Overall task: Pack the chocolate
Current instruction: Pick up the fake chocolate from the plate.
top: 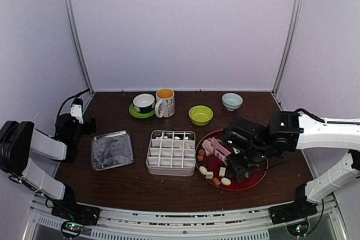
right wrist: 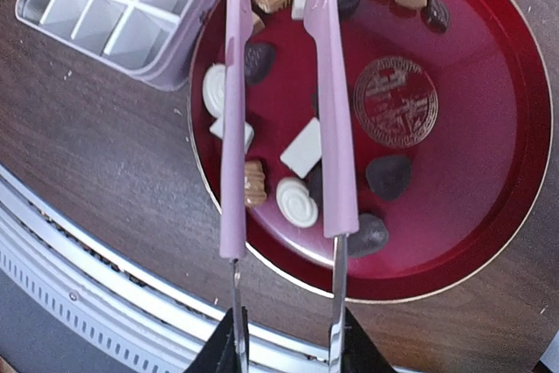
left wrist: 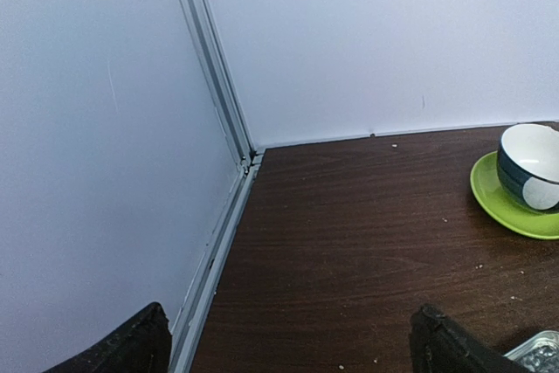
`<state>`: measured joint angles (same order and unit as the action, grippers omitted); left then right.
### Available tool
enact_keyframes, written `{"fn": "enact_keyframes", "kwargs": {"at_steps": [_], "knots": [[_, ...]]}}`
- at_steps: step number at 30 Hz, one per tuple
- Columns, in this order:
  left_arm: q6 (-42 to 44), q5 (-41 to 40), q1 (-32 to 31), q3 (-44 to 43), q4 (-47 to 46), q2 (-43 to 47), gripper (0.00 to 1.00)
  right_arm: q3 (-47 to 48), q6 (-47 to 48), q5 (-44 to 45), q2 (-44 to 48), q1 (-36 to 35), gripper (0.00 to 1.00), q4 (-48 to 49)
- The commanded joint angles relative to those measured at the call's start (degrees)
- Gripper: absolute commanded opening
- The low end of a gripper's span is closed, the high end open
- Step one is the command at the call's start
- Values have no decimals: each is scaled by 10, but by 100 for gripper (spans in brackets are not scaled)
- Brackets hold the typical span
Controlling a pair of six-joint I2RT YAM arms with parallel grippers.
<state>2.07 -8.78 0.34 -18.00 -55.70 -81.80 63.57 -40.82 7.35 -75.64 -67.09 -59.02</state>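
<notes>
Chocolate pieces in white, tan and dark brown lie scattered on a round red plate (right wrist: 472, 128): a white spiral (right wrist: 297, 202), a tan piece (right wrist: 254, 183), a dark heart (right wrist: 388, 176). My right gripper (right wrist: 286, 342) is shut on the metal handles of the pink tongs (right wrist: 234, 128). The tongs reach over the plate with their arms apart, and their tips run off the top of the right wrist view. The white divided box (top: 170, 171) stands left of the plate (top: 254, 179), with a few pale pieces (top: 166, 136) in its back row. My left gripper (left wrist: 293, 342) is open and empty near the left wall.
A silver square tray (top: 112, 150) lies left of the box. Along the back stand a cup on a green saucer (top: 144, 104), a mug (top: 165, 103), a green bowl (top: 201, 115) and a pale bowl (top: 232, 101). The table's front rail runs close below the plate.
</notes>
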Motion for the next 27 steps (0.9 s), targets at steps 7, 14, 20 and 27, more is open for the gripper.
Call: {"fn": "enact_keyframes", "kwargs": {"at_steps": [7,14,20,27], "knots": [[6,4,4,-5,-33,2,98,-45,-42,-108,58,3,31,-70],[6,4,4,-5,-34,1,98,-45,-57,-117,68,4,32,-106],[5,4,4,-5,-33,2,98,-62,-71,-129,74,8,32,-95],[6,5,4,-5,-33,1,98,-68,-82,-129,70,16,36,-80]]}}
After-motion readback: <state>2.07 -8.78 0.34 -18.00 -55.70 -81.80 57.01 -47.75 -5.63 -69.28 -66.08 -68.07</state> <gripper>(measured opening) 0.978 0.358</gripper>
